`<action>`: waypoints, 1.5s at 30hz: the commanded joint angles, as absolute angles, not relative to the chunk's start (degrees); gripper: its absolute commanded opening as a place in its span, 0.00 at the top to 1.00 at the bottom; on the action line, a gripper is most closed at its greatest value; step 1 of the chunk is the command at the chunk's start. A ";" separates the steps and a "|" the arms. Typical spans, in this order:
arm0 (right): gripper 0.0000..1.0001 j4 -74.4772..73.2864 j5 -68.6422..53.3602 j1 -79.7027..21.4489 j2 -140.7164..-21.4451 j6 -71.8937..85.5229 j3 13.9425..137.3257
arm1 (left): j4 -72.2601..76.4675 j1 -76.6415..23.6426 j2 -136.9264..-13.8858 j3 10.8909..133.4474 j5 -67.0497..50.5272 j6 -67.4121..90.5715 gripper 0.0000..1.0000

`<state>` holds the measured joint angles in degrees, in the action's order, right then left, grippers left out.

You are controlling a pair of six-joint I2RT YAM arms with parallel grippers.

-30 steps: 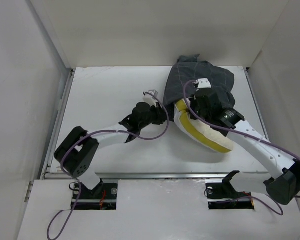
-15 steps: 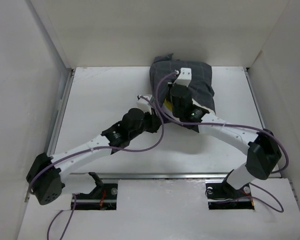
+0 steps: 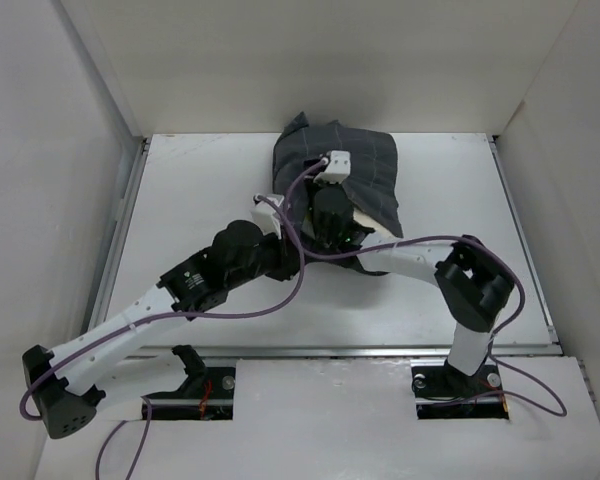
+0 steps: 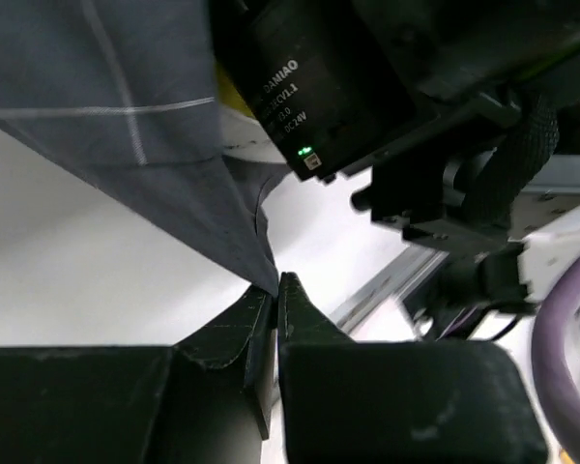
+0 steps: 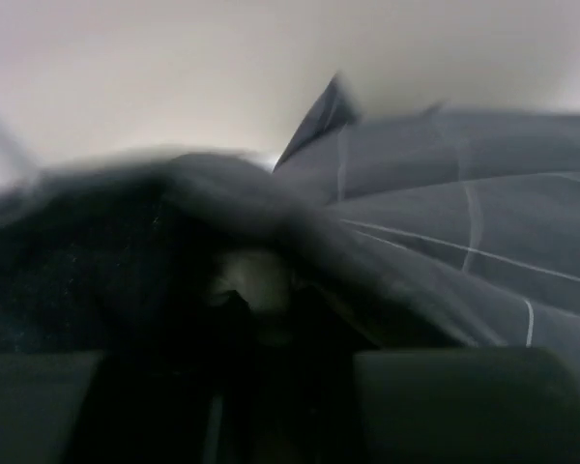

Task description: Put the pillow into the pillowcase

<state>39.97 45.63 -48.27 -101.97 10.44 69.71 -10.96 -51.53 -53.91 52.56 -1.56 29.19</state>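
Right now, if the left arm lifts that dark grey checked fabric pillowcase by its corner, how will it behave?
Probably floppy: the dark grey checked fabric pillowcase lies creased and tapers to a thin point pinched between the left fingers. Likely light, though the cream pillow showing under it could add drag.

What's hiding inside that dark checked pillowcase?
The pillow: only a pale sliver peeks out at the near edge of the pillowcase. The rest of it is covered by the fabric.
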 commanded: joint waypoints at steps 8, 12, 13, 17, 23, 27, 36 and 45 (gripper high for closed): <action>0.00 15.50 3.64 -46.93 -100.29 14.85 69.51 | -27.31 -53.53 -51.41 58.27 2.36 36.91 0.39; 0.00 0.21 -13.32 -46.93 -97.13 9.06 72.42 | -30.40 -53.53 -53.96 59.15 7.73 37.44 0.00; 0.00 -4.26 -14.23 -46.93 -96.25 9.05 71.90 | -30.41 -53.53 -54.49 59.67 8.34 37.44 0.00; 0.00 -12.28 -18.36 -46.93 -89.57 2.74 68.47 | -30.94 -53.53 -56.78 59.68 11.95 36.30 0.00; 0.00 -28.10 -14.33 -46.93 -82.36 -0.53 64.18 | -31.55 -53.53 -60.21 60.99 14.93 33.57 0.00; 0.00 -32.42 -8.55 -46.93 -75.95 5.70 59.52 | -29.37 -53.53 -60.21 61.87 14.26 31.12 0.00; 0.00 -42.54 28.99 -40.80 -52.75 27.85 56.61 | -20.31 -54.57 -67.40 58.62 5.36 24.08 0.00; 0.00 -37.27 29.97 -26.47 -57.02 27.86 56.60 | -11.69 -60.46 -78.30 61.96 7.19 18.46 0.00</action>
<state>-39.35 27.33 -29.61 -53.47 26.26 57.01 -16.91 -58.83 -76.62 59.59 5.54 21.56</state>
